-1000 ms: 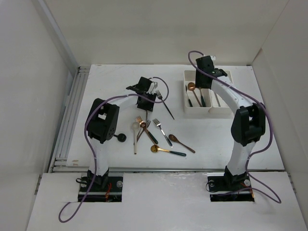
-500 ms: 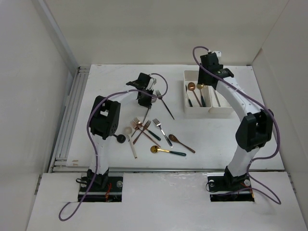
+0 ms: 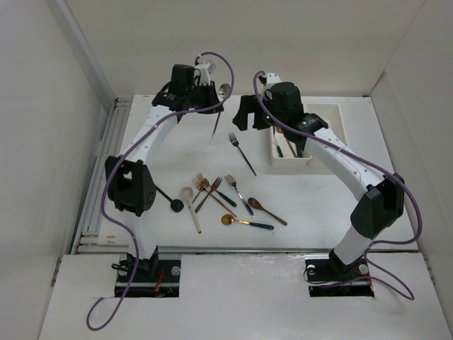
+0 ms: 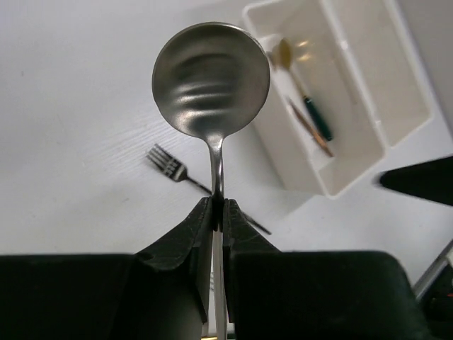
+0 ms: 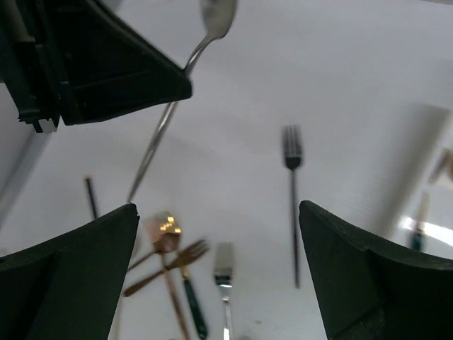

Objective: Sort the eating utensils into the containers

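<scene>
My left gripper (image 3: pixel 202 86) is raised over the back of the table, shut on the handle of a silver spoon (image 3: pixel 222 91) that hangs bowl-up. The left wrist view shows the jaws (image 4: pixel 218 205) pinching the spoon (image 4: pixel 211 78) just below its bowl. My right gripper (image 3: pixel 250 117) is open and empty, just left of the white bins (image 3: pixel 290 163). In the right wrist view (image 5: pixel 218 207) it looks down on the loose utensils. The left bin (image 4: pixel 283 152) holds a gold spoon with a green handle (image 4: pixel 301 85) and a copper one. The right bin (image 3: pixel 338 113) is partly hidden by the arm.
A black-handled fork (image 3: pixel 241 150) lies alone mid-table. Near the front lie a cream spoon (image 3: pixel 190 200), copper forks (image 3: pixel 207 185), a silver fork (image 3: pixel 238 193), a brown spoon (image 3: pixel 267 210), a gold spoon (image 3: pixel 244 222) and a black spoon (image 3: pixel 170 202). White walls enclose the table.
My left gripper has lifted the silver spoon off the table and swung up toward the back. My right gripper has moved left from over the bins toward the table's middle.
</scene>
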Controlling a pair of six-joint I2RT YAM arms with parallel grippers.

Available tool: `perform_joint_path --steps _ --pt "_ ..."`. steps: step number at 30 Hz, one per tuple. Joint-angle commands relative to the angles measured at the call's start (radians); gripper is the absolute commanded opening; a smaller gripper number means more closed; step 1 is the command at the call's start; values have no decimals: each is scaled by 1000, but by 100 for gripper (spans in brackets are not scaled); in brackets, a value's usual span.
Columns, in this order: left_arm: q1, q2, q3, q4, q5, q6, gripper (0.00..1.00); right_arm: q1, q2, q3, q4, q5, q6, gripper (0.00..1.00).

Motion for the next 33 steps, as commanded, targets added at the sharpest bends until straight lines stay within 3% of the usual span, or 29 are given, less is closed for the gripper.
perform_joint_path --steps 1,6,13,16,17,21,24,25,26,27,28,30,32,33 --pt "-7 -170 -81 175 94 -60 0 4 20 -23 266 -271 136 100" --pt "-7 -198 -91 176 114 -92 0 30 99 64 320 -322 221 99" --pt "-16 -207 -100 185 114 -114 0 39 188 105 351 -362 296 84" --pt "-16 -207 -100 185 114 -114 0 39 199 105 360 -342 319 63" --pt "-16 -207 -100 185 114 -123 0 39 211 105 360 -342 319 45" --pt "-16 -207 -120 203 136 -132 0 39 235 115 360 -342 357 0" --pt "-16 -207 -143 203 145 -132 0 30 235 115 360 -328 367 0" --pt "-16 -207 -154 203 145 -132 8 30 235 100 360 -328 367 0" --pt "-16 -207 -154 203 145 -117 25 16 218 91 360 -313 367 0" --pt "-16 -207 -154 193 130 -108 65 -4 209 68 360 -298 367 0" --pt "-16 -207 -154 192 119 -108 78 -18 189 59 333 -287 355 0" --pt "-4 -218 -154 169 97 -77 100 -69 178 59 262 -208 306 0" --pt "8 -218 -154 157 73 -54 100 -99 176 109 60 -100 191 0" --pt "21 -218 -154 140 39 -27 100 -123 185 140 -17 43 151 0"
